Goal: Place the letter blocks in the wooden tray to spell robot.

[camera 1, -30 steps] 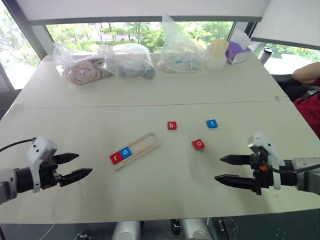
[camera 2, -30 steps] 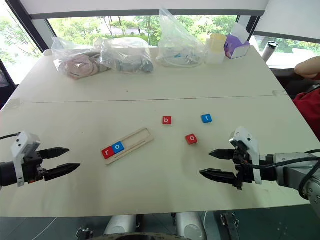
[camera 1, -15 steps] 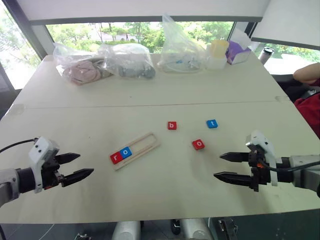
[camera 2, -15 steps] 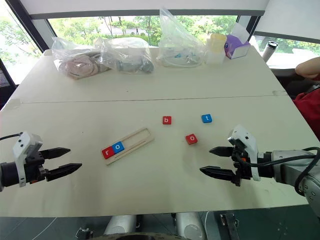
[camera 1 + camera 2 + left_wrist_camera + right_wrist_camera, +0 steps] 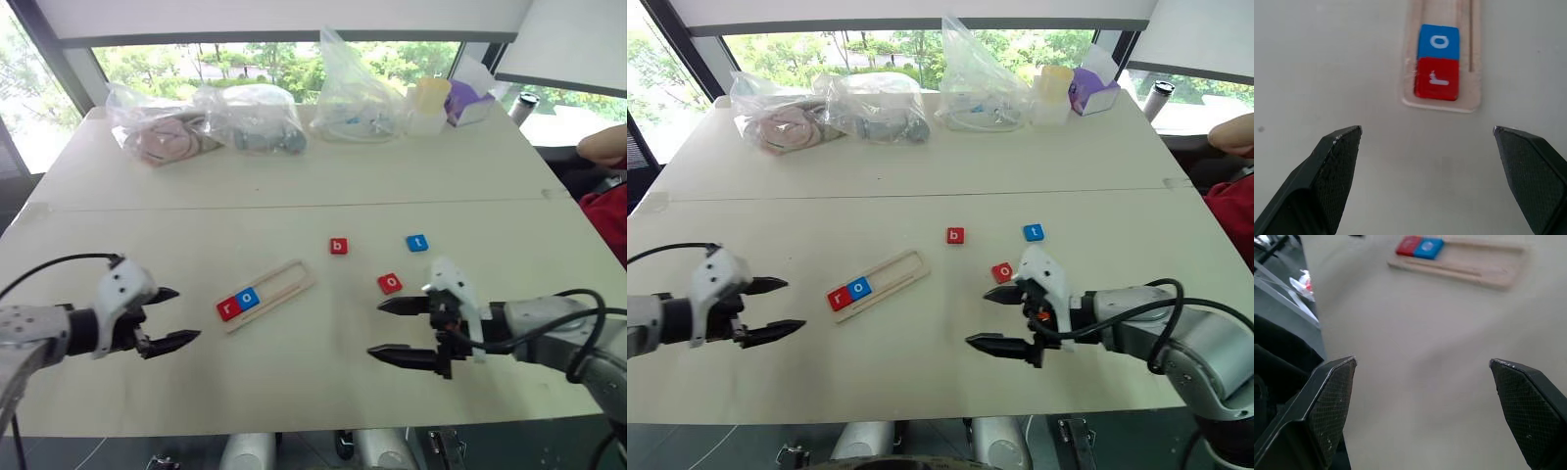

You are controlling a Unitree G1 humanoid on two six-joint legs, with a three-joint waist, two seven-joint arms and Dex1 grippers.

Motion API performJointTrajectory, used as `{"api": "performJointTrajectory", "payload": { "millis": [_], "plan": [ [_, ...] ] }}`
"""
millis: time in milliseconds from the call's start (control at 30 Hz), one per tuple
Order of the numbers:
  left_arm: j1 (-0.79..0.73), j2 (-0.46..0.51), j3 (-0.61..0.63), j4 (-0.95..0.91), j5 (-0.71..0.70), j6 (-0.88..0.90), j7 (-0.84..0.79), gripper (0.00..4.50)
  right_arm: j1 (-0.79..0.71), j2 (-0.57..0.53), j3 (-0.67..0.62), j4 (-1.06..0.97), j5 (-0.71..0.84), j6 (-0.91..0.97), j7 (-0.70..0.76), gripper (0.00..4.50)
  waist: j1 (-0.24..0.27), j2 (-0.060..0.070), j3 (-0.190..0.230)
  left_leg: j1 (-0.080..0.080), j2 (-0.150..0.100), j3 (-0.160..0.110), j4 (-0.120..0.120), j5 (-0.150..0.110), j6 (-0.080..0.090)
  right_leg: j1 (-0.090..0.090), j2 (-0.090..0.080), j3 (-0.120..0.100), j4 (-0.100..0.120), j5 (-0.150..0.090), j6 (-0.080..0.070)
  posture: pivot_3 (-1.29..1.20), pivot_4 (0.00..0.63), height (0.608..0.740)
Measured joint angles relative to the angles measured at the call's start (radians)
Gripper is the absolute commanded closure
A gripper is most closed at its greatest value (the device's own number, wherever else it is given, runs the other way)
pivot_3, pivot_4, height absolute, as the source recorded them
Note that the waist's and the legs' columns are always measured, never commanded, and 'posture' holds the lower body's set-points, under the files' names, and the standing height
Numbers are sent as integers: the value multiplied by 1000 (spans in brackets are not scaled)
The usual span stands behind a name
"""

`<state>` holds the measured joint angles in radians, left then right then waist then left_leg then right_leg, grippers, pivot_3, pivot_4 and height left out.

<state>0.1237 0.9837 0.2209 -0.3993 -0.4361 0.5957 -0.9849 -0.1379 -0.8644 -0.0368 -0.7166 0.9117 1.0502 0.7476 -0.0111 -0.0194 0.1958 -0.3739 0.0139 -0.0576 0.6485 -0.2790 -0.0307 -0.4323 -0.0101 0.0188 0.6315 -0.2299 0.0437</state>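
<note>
The long pale wooden tray lies mid-desk with the red r tile and blue o tile at its left end. Both grippers, left and right, have fingers spread, empty. Next comes the red b tile: approach from above, pinching opposite edges squarely.

Tray lies mid-table, with r and o side by side at its left end. To its right lie b, t and a second o, apart. Bags line the far edge.
</note>
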Motion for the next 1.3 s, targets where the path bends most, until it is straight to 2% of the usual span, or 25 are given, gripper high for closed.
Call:
{"api": "performJointTrajectory", "payload": {
  "millis": [167,367,567,667,700,733,1100,1300],
  "plan": [
    [-63,-49,-130,47,64,-47,20,0,-4,-6,37,-5,-20,4,-27,42,-3,0,0,0,0,1,0,0,0,0,0,1,0,1,1,0,150,740],
    [-100,-85,-199,84,149,-122,57,0,-5,-7,48,-5,-40,1,-40,42,-1,0,0,1,0,0,0,0,0,0,0,0,1,1,1,0,150,740],
    [-101,-124,-216,90,175,-145,80,0,-5,-6,51,-5,-61,-10,-48,42,3,6,-4,2,0,0,2,0,0,3,-1,0,0,1,2,0,150,740],
    [-97,-131,-218,91,174,-147,75,845,-6,-6,52,-4,-67,-10,-49,0,3,7,-4,2,-1,0,2,0,0,4,-1,0,0,1,2,0,150,740],
    [-94,-134,-221,90,175,-151,76,1250,-7,-6,52,-4,-68,-11,-49,0,3,8,-5,2,-1,0,3,0,0,4,-1,0,0,1,2,0,150,740],
    [-92,-136,-222,92,175,-152,76,1365,-7,-6,52,-4,-70,-11,-49,0,2,8,-6,2,-1,0,3,0,0,4,-1,0,0,1,2,0,150,740],
    [-141,-118,-247,186,194,-274,-5,1365,-6,-6,61,23,-107,-30,-45,0,-1,11,-7,2,-1,0,2,0,0,4,-1,0,0,1,2,0,150,740],
    [-302,-93,-328,335,233,-392,-160,1365,2,-3,60,37,-114,-34,-46,0,0,10,-7,1,-1,0,2,0,0,2,0,0,0,1,2,0,150,740]
  ]
}}
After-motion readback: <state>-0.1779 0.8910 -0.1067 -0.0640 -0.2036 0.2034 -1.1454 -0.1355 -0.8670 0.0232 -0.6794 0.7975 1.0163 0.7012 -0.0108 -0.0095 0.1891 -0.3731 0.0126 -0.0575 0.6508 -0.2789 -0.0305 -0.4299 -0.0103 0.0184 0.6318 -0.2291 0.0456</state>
